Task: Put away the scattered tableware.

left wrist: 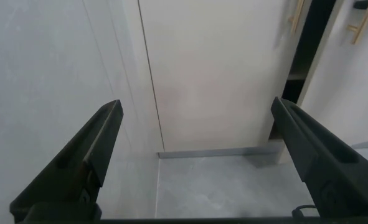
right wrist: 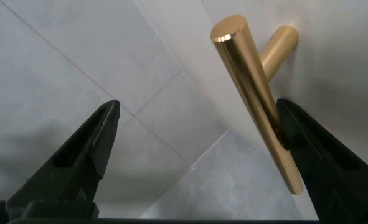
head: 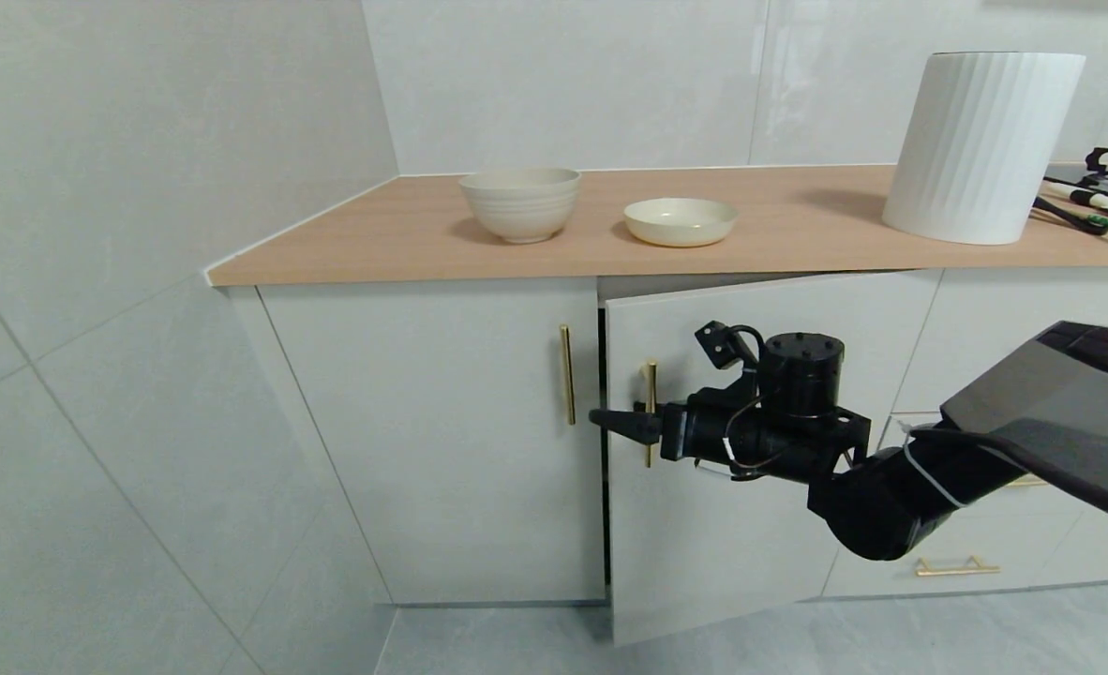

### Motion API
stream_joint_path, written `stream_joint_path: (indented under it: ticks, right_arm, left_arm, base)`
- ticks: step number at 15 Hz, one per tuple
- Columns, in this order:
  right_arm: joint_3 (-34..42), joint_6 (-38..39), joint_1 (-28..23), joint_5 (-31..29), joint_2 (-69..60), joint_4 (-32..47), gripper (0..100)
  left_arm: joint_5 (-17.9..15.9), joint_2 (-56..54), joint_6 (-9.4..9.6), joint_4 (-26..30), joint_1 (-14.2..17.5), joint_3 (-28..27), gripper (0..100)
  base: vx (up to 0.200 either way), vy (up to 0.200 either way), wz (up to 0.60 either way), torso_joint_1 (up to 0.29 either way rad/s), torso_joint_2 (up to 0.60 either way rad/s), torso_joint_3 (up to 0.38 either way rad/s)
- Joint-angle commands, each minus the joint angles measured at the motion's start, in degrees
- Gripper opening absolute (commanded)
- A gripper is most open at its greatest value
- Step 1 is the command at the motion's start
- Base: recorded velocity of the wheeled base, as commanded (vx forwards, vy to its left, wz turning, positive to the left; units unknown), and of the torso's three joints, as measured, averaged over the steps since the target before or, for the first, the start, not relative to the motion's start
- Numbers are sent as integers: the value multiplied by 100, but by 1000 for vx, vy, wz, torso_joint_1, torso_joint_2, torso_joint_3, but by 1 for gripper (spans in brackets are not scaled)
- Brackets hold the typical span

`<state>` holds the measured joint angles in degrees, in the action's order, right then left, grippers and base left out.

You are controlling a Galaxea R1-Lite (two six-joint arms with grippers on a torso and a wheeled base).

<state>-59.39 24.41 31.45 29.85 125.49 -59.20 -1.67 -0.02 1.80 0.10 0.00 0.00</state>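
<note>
Right gripper (right wrist: 196,118) at handle (right wrist: 255,93) (spread), door (head: 704,544) ajar

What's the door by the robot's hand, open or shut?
Partly open: the door swings out past the shut door beside it, a dark gap by its gold handle.

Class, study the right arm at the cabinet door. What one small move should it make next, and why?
Probably pull the door wider with the open right pincer hooked on the gold handle. Its fingers stand open with the handle bar between them, close to one finger. The door is only slightly ajar, while the bowl and shallow dish sit on the counter.
</note>
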Motion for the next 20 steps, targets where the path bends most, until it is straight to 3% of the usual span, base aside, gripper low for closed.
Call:
stream_joint_path:
  ticks: [1,3,4,5,6,7,9,10,11,12,13,14,15,16,17,18,19,20]
  right_arm:
    - [121,3,1,3,-69,5,100]
    - [323,3,1,12,-244,-30,100]
    - [385,-6,1,12,-306,-30,100]
    - [569,-6,1,117,-446,-39,100]
    - [692,-6,-7,284,-517,-39,100]
    - [815,-6,-34,495,-561,-101,100]
    - [833,-15,-34,513,-526,-145,100]
    - [833,-15,-34,513,-526,-145,100]
    - [912,-15,-69,513,-508,-145,100]
    - [991,-24,-95,513,-499,-153,100]
    - [1044,-24,-113,513,-508,-153,100]
    - [1079,-24,-166,521,-517,-180,100]
    - [1079,-24,-174,513,-517,-206,100]
    - [1105,-24,-192,521,-517,-329,100]
    - [1140,-24,-192,521,-526,-364,100]
    - [1176,-32,-183,521,-543,-373,100]
    - [1184,-32,-183,521,-552,-373,100]
    - [1193,-32,-174,513,-552,-373,100]
  left_arm:
    - [-18,2,-49,-27,0,-439,100]
    - [-448,820,-286,605,-237,-2021,100]
    - [-686,1171,-295,825,-308,-2399,100]
    - [-1230,2103,-303,983,-448,-2909,100]
    - [-1485,2789,-303,948,-475,-3164,100]
    - [-1679,3966,-312,720,-475,-3568,100]
    - [-1705,5645,-312,-326,-475,-3981,100]
    - [-1705,5645,-312,-326,-475,-3981,100]
    - [-1652,7042,-303,-1398,-668,-4254,100]
    - [-1591,7482,-339,-1548,-773,-4412,100]
    - [-1591,7886,-444,-1574,-844,-4535,100]
    - [-1652,8247,-725,-1574,-1063,-4623,100]
    - [-1687,8370,-884,-1583,-1134,-4649,100]
    - [-1969,8792,-1402,-1653,-1336,-4816,100]
    - [-2127,9011,-1543,-1750,-1433,-4939,100]
    - [-2206,9266,-1560,-1864,-1521,-5062,100]
    - [-2215,9363,-1560,-1917,-1582,-5098,0]
    - [-2197,9662,-1560,-2163,-1793,-5150,0]
  base:
    - [0,0,0,0,0,0]
    - [0,0,0,0,0,0]
    - [0,0,0,0,0,0]
    - [0,0,0,0,0,0]
    - [0,0,0,0,0,0]
    - [0,0,0,0,0,0]
    - [0,0,0,0,0,0]
    - [0,0,0,0,0,0]
    - [0,0,0,0,0,0]
    - [0,0,0,0,0,0]
    - [0,0,0,0,0,0]
    - [0,0,0,0,0,0]
    - [0,0,0,0,0,0]
    - [0,0,0,0,0,0]
    - [0,0,0,0,0,0]
    - [0,0,0,0,0,0]
    - [0,0,0,0,0,0]
    - [0,0,0,0,0,0]
